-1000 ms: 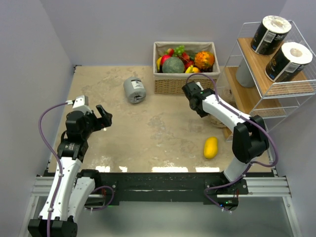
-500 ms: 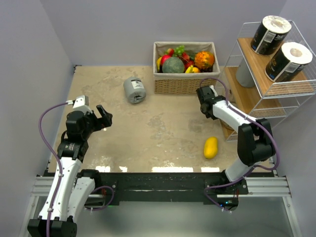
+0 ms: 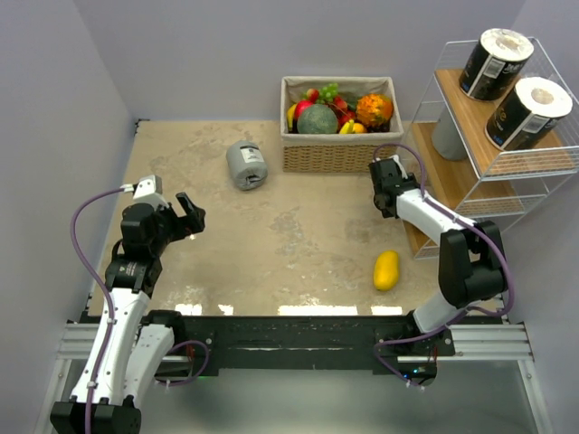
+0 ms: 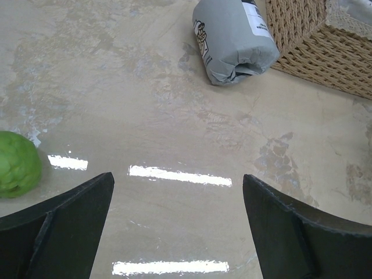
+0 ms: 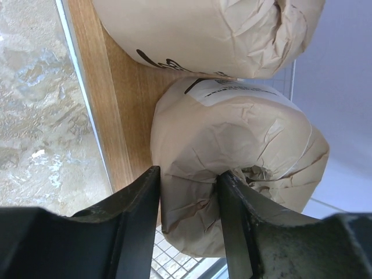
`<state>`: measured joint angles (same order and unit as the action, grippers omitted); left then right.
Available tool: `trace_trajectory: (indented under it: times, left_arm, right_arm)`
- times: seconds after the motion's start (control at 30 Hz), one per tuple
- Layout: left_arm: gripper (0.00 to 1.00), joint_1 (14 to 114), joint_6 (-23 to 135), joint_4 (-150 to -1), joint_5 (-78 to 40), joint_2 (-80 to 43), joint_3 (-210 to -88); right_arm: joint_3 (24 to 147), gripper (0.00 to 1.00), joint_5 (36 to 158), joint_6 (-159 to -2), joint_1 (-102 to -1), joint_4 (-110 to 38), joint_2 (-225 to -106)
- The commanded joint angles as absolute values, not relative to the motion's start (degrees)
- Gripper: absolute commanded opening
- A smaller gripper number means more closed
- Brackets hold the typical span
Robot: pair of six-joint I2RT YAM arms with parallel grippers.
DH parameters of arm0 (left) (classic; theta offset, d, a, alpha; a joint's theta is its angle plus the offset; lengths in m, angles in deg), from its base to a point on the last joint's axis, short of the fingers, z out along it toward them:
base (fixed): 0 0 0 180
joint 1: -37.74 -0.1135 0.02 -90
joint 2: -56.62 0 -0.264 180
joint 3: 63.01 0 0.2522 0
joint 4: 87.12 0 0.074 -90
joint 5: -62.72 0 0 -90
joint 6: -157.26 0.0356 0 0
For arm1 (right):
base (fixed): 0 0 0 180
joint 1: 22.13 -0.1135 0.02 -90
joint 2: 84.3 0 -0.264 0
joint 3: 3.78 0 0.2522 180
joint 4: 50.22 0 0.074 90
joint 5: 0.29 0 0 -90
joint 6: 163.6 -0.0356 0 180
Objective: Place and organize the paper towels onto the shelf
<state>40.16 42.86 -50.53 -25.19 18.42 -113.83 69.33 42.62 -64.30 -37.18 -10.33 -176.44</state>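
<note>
The white wire shelf [image 3: 463, 177] stands at the right. Two black paper towels [image 3: 496, 63] [image 3: 527, 111] sit on its top board and a grey one [image 3: 448, 137] on the middle board. In the right wrist view two tan rolls lie on a wooden board [image 5: 119, 116]. My right gripper [image 5: 189, 174] is partly open at the nearer tan roll [image 5: 244, 139], one finger outside its wall and one at its crumpled end. Another grey roll [image 3: 246, 165] [image 4: 235, 38] lies on the table by the basket. My left gripper [image 3: 190, 215] [image 4: 177, 177] hangs open over bare table, well short of it.
A wicker fruit basket [image 3: 336, 154] [image 4: 314, 46] stands at the back middle. A yellow mango [image 3: 386, 269] lies on the table near the right arm. A green fruit [image 4: 17, 164] sits at the left edge of the left wrist view. Walls close in on both sides.
My right arm has shifted a little further right to the shelf's low board, and its jaws now stand a little wider on the tan roll. The left arm has not moved.
</note>
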Motion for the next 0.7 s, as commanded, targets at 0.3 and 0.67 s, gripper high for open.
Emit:
trace_trajectory:
  times: [0.3, 0.67]
  left_arm:
    - [0.98, 40.56, 43.09, -50.95, -25.96, 18.91, -114.83]
    - [0.98, 40.56, 43.09, -50.86, -26.05, 19.09, -114.83]
  right_arm:
    - [73.0, 0.45, 41.37, -64.55, -37.07, -8.42, -171.31]
    - [75.99, 0.55, 40.93, -66.04, -37.07, -4.91, -170.52]
